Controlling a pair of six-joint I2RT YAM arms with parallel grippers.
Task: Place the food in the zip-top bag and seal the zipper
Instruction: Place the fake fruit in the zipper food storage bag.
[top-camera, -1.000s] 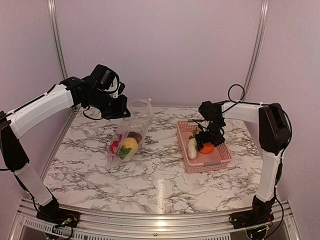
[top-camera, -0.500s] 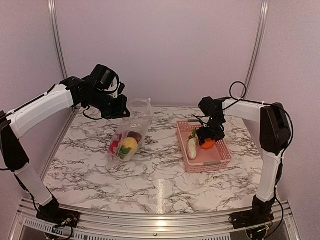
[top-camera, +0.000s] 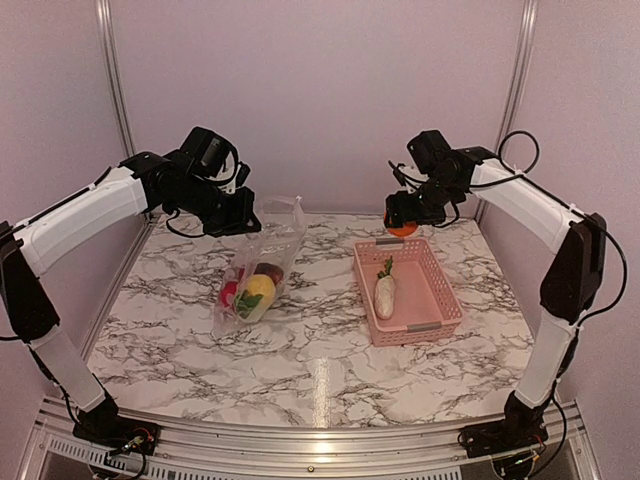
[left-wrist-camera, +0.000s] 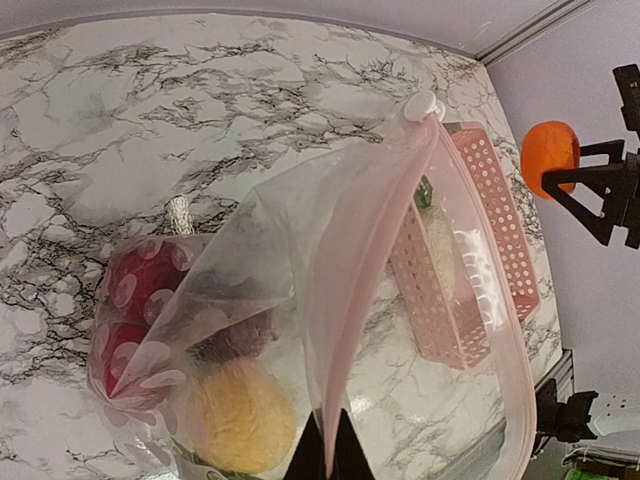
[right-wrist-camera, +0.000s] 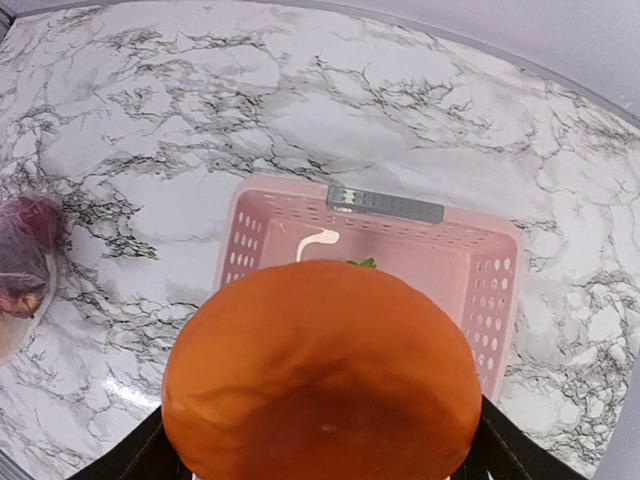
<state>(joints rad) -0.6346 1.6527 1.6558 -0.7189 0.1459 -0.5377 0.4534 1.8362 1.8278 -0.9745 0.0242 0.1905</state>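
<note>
Top external view finds the loading step in hand: right gripper grasps the orange fruit above the pink basket, and must next carry it leftward into the zip-top bag, whose mouth the clenched left gripper holds raised.

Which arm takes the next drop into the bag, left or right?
Right. The right gripper holds the orange fruit above the basket. The left gripper is shut on the zip-top bag at its mouth edge, holding it up.
</note>
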